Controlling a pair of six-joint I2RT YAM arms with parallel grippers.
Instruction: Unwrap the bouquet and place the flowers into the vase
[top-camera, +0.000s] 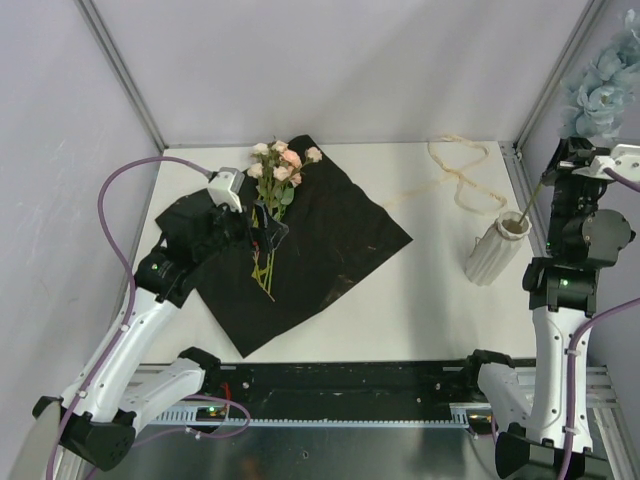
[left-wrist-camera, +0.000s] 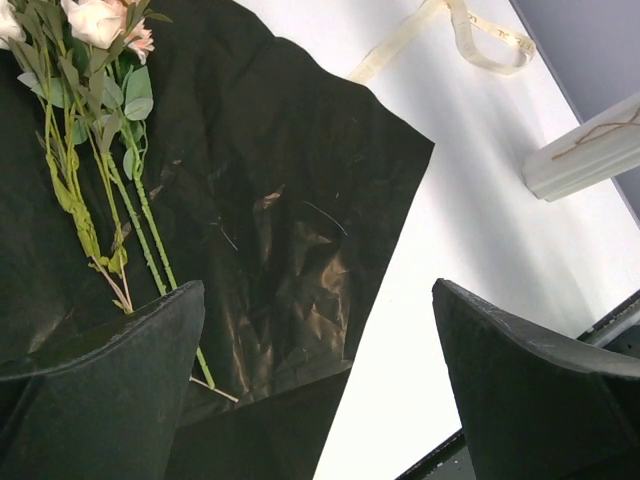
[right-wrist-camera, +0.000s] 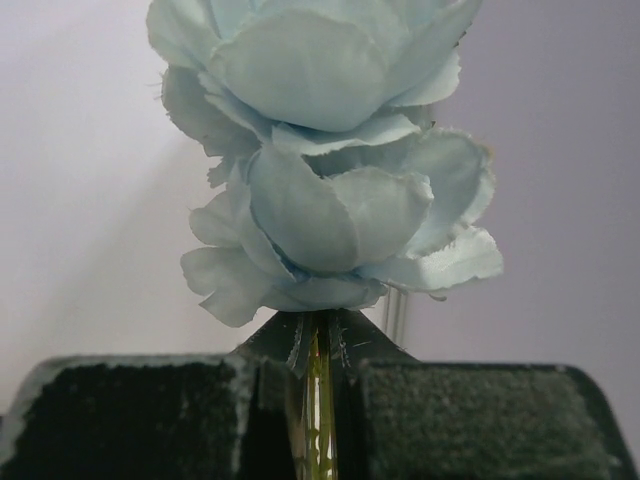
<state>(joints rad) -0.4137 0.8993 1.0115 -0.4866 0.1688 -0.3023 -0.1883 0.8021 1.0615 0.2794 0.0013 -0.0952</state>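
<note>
At the far right of the table (top-camera: 400, 310), the right gripper (top-camera: 562, 168) is closed on a blue flower stem (top-camera: 600, 85), which is held high over the vase (top-camera: 495, 252). In the right wrist view the thin green stalk is pinched between the pads just below the pale blue blooms. The lower end of the stalk appears to reach the round mouth of the vase, though how deep it sits cannot be told. To the left, the black wrapping sheet (top-camera: 340, 240) is spread flat, and the peach and cream flowers (top-camera: 280, 165) are laid on it with their blooms at its far corner. The left gripper (top-camera: 262, 232) is held over their stems, jaws wide apart and nothing between them. A cream ribbon (top-camera: 455, 180) is left loose at the far right, near the vase.

Unwrapping is judged done, and the step in hand is the placing of the blue stem. Next, the stalk would need to be lowered straight into the vase before the grip is let go, so that the light vase is not tipped
</note>
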